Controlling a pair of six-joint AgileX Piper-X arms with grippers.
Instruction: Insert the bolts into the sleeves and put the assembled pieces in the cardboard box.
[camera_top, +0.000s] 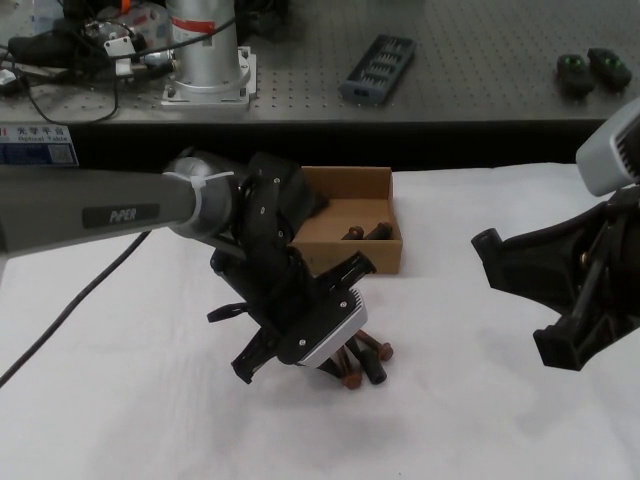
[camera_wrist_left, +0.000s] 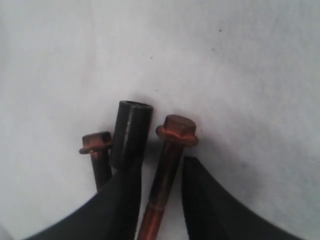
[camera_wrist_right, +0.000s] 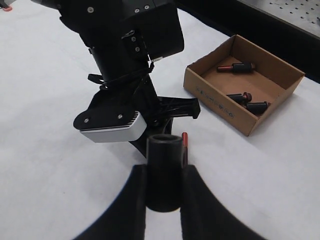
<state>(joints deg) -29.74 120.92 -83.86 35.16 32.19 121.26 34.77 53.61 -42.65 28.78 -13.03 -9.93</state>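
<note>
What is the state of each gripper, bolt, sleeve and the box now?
Long bolt: lying flat, bare.
Left gripper: open, astride the long bolt.
Loose sleeve: lying flat, empty.
Held sleeve: empty.
Right gripper: shut on the held sleeve.
Box: open, pieces inside.

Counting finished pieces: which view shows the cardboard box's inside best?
The right wrist view: it looks down into the cardboard box, the assembled pieces lying in plain sight. In the high view the left arm covers part of the box, with some pieces visible. The left wrist view faces loose bolts and a sleeve on the cloth.
</note>
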